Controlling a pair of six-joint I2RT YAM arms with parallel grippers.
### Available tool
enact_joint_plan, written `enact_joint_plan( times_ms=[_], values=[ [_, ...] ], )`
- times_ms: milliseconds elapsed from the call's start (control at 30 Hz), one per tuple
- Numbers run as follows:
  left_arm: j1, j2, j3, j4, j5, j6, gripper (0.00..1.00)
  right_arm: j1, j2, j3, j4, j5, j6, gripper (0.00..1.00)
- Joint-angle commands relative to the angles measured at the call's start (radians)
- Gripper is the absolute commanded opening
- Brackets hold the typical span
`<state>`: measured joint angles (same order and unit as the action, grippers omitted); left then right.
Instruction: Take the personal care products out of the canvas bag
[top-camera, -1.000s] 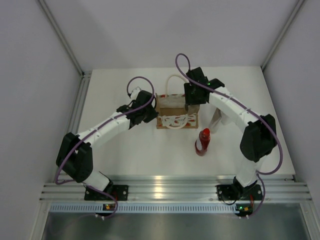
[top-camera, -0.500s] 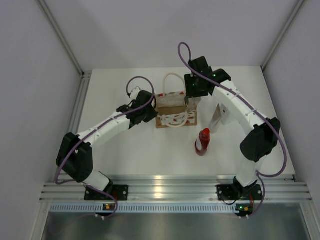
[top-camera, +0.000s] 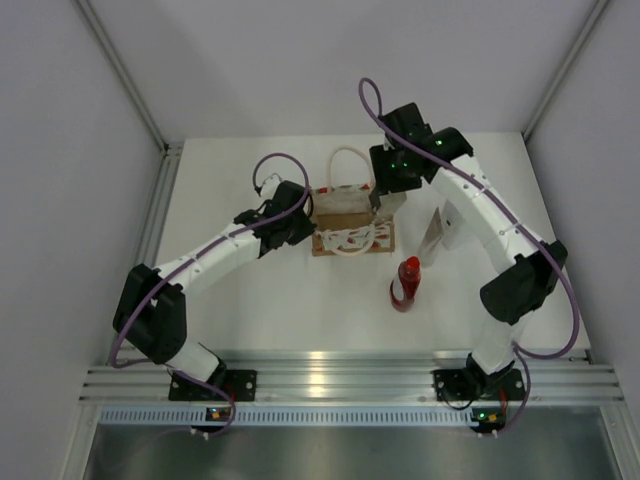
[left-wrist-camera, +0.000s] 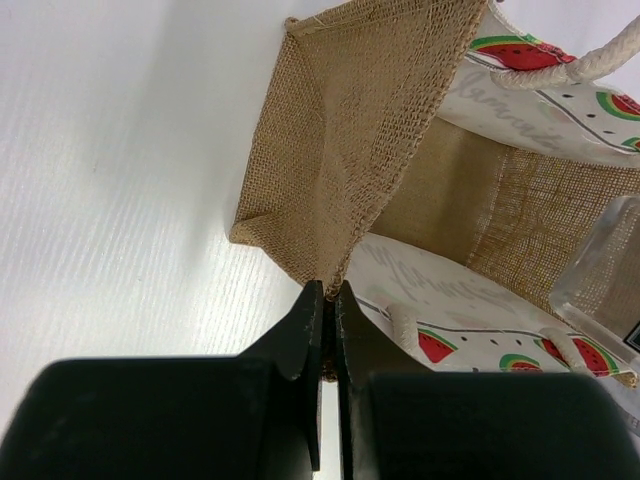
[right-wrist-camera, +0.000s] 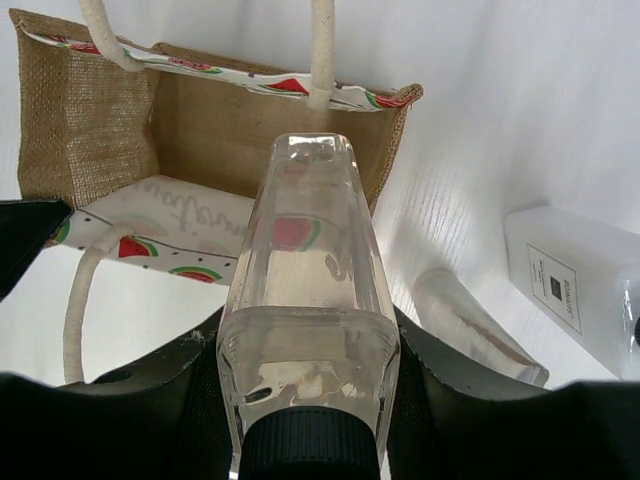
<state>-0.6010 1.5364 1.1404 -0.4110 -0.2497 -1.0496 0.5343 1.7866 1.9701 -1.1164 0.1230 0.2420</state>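
Note:
The canvas bag stands open at the table's middle back, tan with watermelon-print panels; it also shows in the left wrist view and the right wrist view. My left gripper is shut on the bag's left rim. My right gripper is shut on a slim clear bottle with a dark cap, held above the bag's right end. The white bottle and the red bottle stand on the table to the right of the bag. No bottle shows inside the bag.
The white bottle stands close to the right of my right gripper's path. White walls enclose the table on the left, back and right. A metal rail runs along the near edge by the arm bases.
My right gripper has risen and moved back a little with the clear bottle, lifting it out of the bag. The left gripper has kept its hold on the rim.

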Motion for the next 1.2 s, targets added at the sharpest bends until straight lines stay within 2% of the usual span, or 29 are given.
enact_joint_plan(
  times_ms=[0, 400, 767, 1000, 1167],
  values=[
    [0.009, 0.014, -0.001, -0.031, -0.049, -0.006, 0.00, -0.002, -0.098, 0.110, 0.003, 0.003, -0.023, 0.00],
    [0.009, 0.010, -0.014, -0.031, -0.069, -0.016, 0.00, -0.088, -0.130, 0.268, -0.056, 0.018, -0.024, 0.00],
    [0.009, 0.010, -0.016, -0.031, -0.065, -0.023, 0.00, -0.233, -0.184, 0.240, -0.065, -0.048, -0.050, 0.00],
    [0.009, -0.004, -0.022, -0.031, -0.062, -0.023, 0.00, -0.286, -0.089, 0.174, -0.043, -0.031, -0.066, 0.00],
    [0.007, -0.022, -0.031, -0.031, -0.060, -0.018, 0.00, -0.286, -0.026, 0.116, 0.039, -0.037, -0.055, 0.00]
  ],
)
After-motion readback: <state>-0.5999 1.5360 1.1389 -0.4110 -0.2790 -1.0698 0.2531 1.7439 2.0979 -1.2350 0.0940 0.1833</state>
